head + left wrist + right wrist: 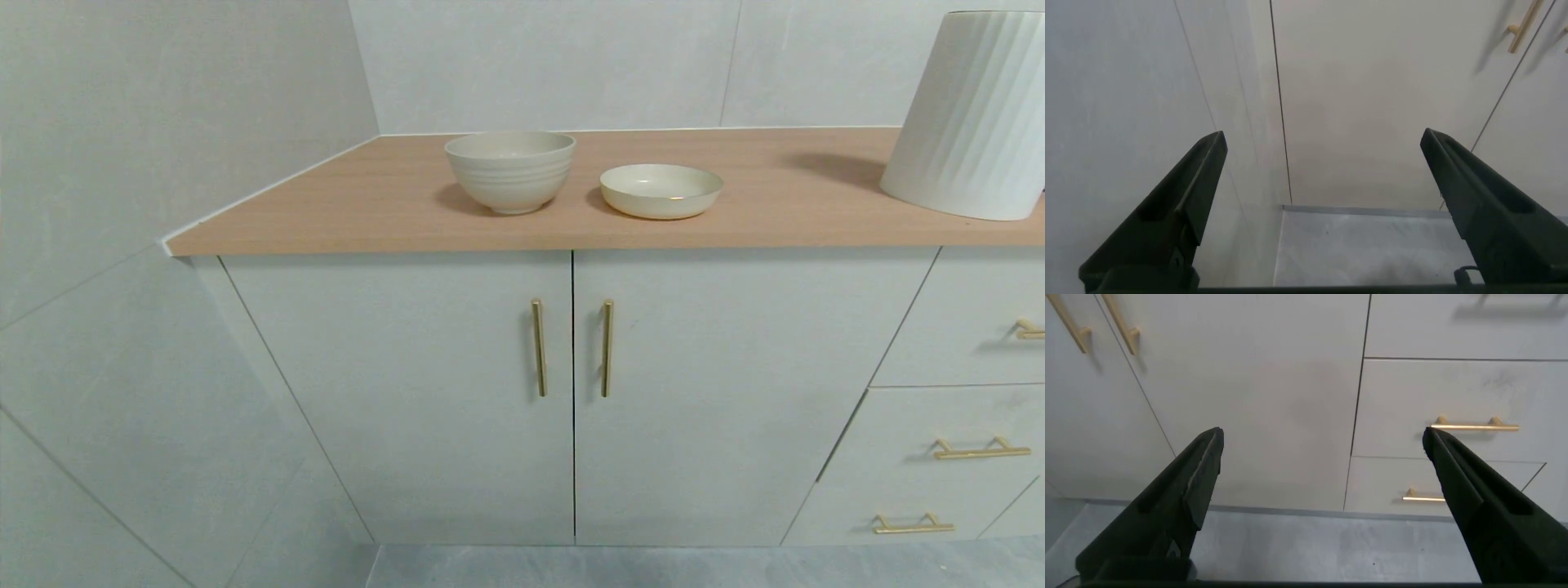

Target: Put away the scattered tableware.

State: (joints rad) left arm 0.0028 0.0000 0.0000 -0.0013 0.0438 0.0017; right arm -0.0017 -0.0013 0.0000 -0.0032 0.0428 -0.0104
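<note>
Deep bowl & shallow dish sit just apart on bench, above shut cupboard doors; left pincer & right pincer spread, empty, low facing the fronts; prob. doors need opening first.

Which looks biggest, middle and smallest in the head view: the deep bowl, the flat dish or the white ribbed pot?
1. white ribbed pot, biggest by far
2. deep bowl
3. flat dish, nearly as wide as the bowl but much lower
</note>
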